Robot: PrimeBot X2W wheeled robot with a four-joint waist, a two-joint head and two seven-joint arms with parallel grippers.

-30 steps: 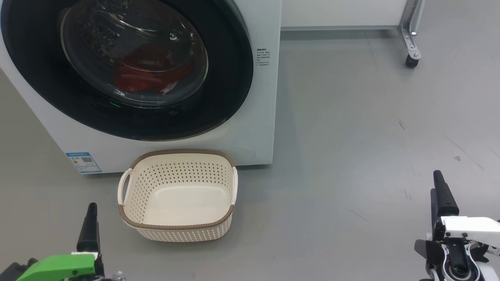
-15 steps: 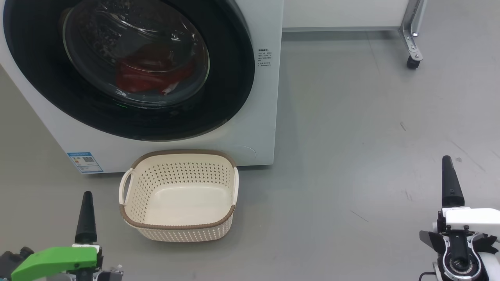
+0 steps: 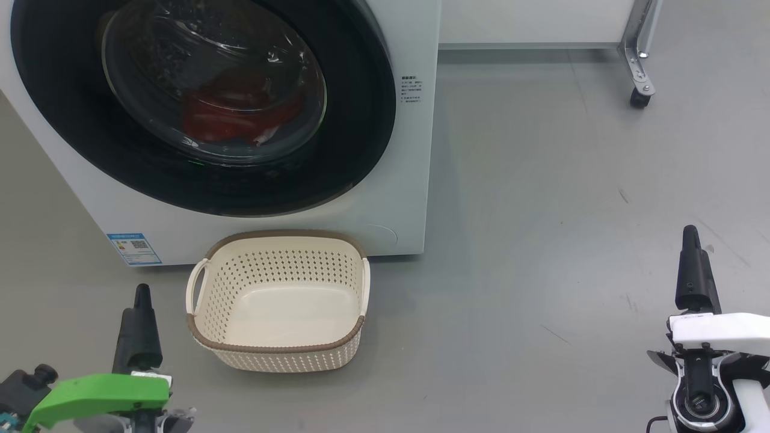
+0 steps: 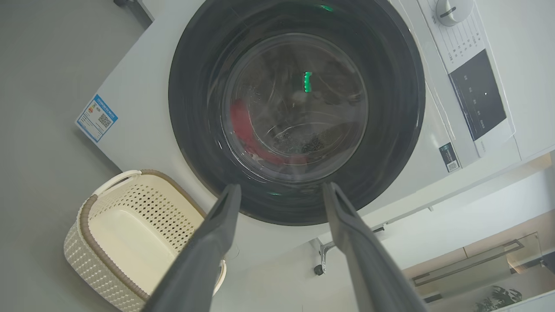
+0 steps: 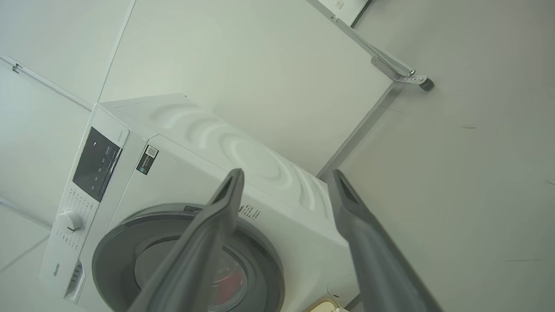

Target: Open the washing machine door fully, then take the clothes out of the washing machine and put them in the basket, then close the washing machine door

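At the head view's lower corners, the left gripper (image 3: 142, 300) and right gripper (image 3: 692, 240) stand higher than a second ago. Both have their jaws spread wide and hold nothing. The washing machine door (image 3: 337, 150) is shut on the washing machine (image 3: 409, 180), barring the red clothes (image 3: 234, 117) seen through its glass. The basket (image 3: 271, 349) sits empty on the floor just before the machine's base, near a blue sticker (image 3: 134, 248). A castor leg (image 3: 639, 90) stands well apart, right. The left wrist view adds the control knob (image 4: 448, 8) and dark panel (image 4: 477, 93).
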